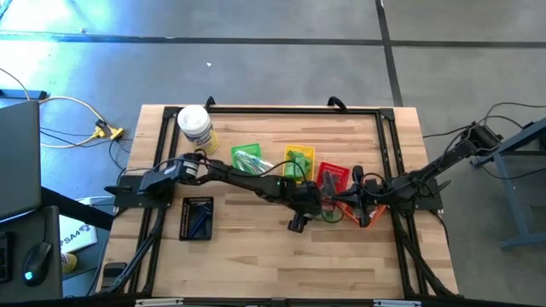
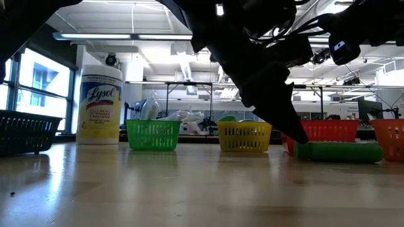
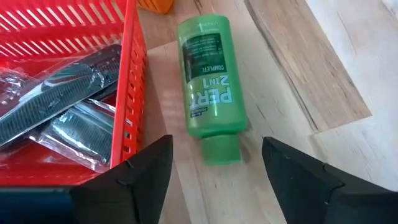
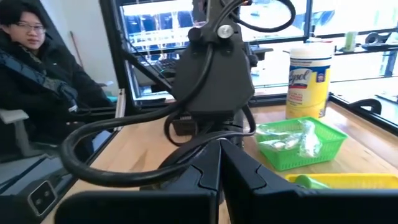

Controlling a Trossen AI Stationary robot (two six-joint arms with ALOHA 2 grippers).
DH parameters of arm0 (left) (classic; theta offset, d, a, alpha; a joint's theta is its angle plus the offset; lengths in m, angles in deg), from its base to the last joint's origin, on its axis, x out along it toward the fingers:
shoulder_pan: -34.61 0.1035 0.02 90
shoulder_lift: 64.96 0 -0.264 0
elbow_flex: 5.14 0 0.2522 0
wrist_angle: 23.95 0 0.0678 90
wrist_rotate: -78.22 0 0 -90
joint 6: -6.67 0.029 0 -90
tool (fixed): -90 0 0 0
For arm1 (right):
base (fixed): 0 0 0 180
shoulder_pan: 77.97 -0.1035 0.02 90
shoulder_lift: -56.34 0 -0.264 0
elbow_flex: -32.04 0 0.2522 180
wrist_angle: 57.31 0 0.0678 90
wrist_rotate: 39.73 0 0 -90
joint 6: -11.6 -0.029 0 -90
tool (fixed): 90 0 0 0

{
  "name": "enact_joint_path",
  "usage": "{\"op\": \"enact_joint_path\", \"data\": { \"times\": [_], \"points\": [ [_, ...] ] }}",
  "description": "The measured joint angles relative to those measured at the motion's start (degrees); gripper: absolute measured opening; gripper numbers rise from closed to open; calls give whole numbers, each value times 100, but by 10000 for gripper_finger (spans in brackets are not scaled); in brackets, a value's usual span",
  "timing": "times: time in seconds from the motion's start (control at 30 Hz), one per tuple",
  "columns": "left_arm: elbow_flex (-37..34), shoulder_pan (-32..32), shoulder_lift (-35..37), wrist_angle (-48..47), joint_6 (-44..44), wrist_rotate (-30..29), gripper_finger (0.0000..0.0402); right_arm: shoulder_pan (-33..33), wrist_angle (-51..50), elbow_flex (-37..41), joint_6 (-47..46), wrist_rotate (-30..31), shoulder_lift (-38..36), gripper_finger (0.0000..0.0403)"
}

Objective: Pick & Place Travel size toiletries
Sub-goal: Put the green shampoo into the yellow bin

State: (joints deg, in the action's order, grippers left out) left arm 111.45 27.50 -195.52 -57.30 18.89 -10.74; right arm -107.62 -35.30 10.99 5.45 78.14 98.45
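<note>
A bright green bottle (image 3: pixel 208 81) lies on its side on the table beside the red basket (image 3: pixel 130 93), with its cap (image 3: pixel 221 149) toward my left gripper. In the low view the bottle (image 2: pixel 341 151) lies flat in front of the red basket. My left gripper (image 3: pixel 217 152) is open and slants down, one finger on each side of the cap end; no touch shows. In the high view my left gripper (image 1: pixel 309 205) is near the table's middle. My right gripper (image 4: pixel 219 165) is shut, empty, and close behind the left wrist. The red basket holds dark combs in clear packets (image 3: pixel 56 118).
A white jar with a yellow label (image 1: pixel 194 126) stands at the far left. A green basket (image 1: pixel 247 158), a yellow basket (image 1: pixel 299 160) and the red basket (image 1: pixel 334 177) stand in a row, an orange one (image 1: pixel 373 215) near my right gripper (image 1: pixel 363 205), a dark one (image 1: pixel 196 218) near left. A person (image 4: pixel 37 68) sits beyond the table.
</note>
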Motion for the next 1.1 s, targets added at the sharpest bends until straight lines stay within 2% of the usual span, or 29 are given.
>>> {"op": "enact_joint_path", "data": {
  "times": [0.2, 0.27, 0.57, 0.63, 0.77, 1.1],
  "points": [
    [-14, 6, -228, 33, 19, 78, 213, 0, -35, -2, 20, 75, 0, 2],
    [15, 4, -326, 341, 91, 57, 203, 0, -68, -2, 20, 73, 2, 2],
    [2, 3, -341, 354, 195, 10, 168, 0, -85, -4, 20, 73, 2, 2],
    [2, 0, -341, 344, 262, 81, 149, 0, -91, -4, 20, 75, 2, 2],
    [2, 0, -341, 307, 255, 150, 83, 0, -98, -4, 20, 75, 2, 2],
    [-10, -278, -83, -244, 134, -136, 83, 0, -30, -4, 45, 77, 2, 2]
  ]
}}
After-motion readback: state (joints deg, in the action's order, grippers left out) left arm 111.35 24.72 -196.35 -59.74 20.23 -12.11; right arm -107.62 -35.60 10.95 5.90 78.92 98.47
